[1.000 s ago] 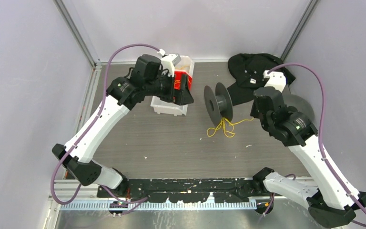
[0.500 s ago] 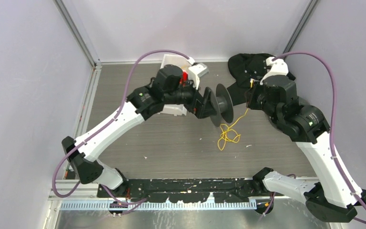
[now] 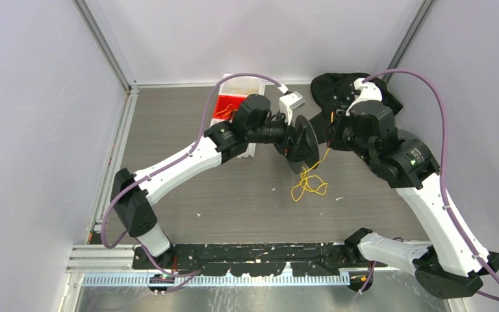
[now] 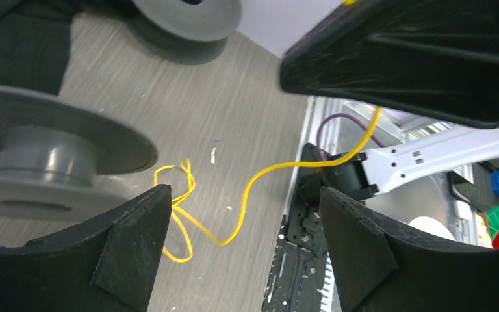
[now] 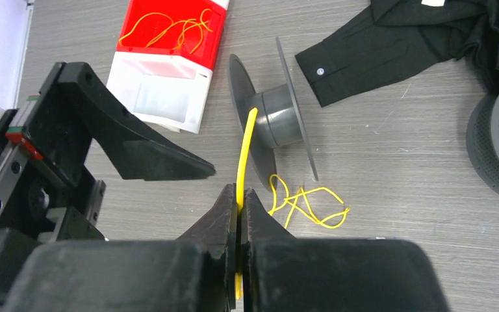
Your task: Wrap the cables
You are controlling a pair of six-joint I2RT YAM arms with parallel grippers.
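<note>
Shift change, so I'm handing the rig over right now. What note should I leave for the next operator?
Left tool: open, holding nothing, beside the spool, which stands on its edge.
Right tool: shut on a yellow cable, with the strand raised toward the spool.
The rest of it lies in loose loops on the table.
More cables sit in the red-and-white bin.
Done: one cable is gripped.
Left: no turns show on the spool, so all the winding remains.
</note>
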